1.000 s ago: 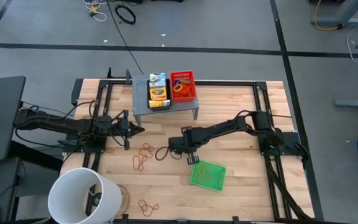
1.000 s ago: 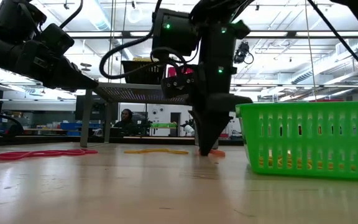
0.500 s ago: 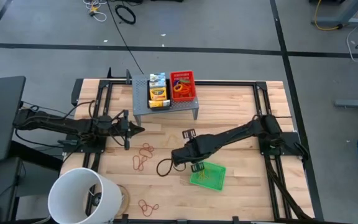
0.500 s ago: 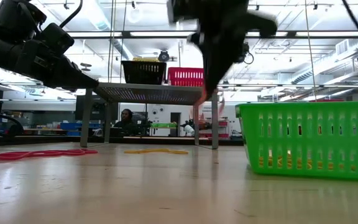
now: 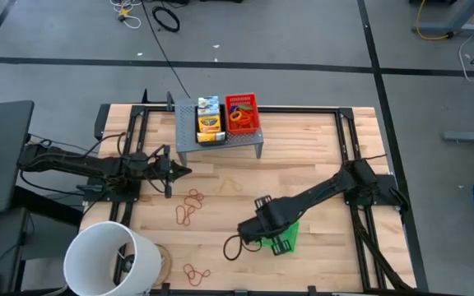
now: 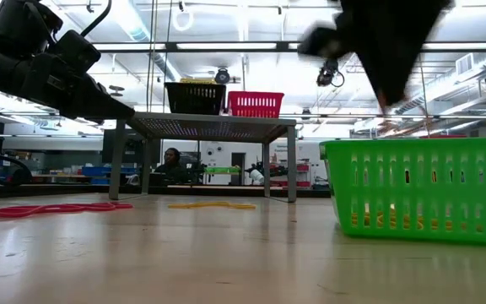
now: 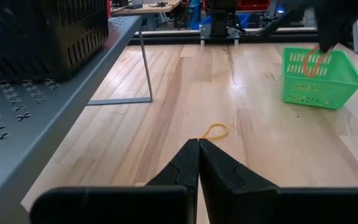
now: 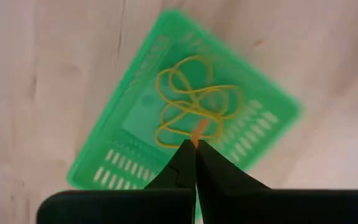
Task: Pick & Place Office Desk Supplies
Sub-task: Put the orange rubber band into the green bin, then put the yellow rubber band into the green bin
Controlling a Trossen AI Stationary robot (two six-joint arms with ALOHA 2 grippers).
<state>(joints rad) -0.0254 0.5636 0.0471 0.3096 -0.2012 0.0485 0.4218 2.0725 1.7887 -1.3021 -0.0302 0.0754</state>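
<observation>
Right gripper [image 8: 195, 144] is pinching a thin orange rubber band [image 8: 198, 131] at its closed fingertips, hanging directly over the green tray [image 8: 129, 155]. The band appears light and limp. Left gripper [image 7: 199, 144] is waiting, fingers closed and empty.

Desk supplies spread between riser top, bare desk and green tray.
Green mesh tray [image 5: 284, 236] lies flat toward the desk's near right, partly under the arm, with a tangle of yellow rubber bands [image 8: 191, 109] inside; a small orange rubber band [image 8: 197, 132] is pinched in the right gripper [image 8: 195, 149] directly above the tray. Red mesh tray [image 5: 241, 112] and black mesh tray [image 6: 196, 97] sit upright side by side on the riser at the desk's far edge, crayon box [image 5: 210, 123] in the black one, orange rings [image 5: 239, 120] in the red. Loose red bands [image 5: 189, 207] lie left of centre, more [image 5: 194, 272] at the near edge, one yellow band [image 7: 215, 130] mid-desk.
</observation>
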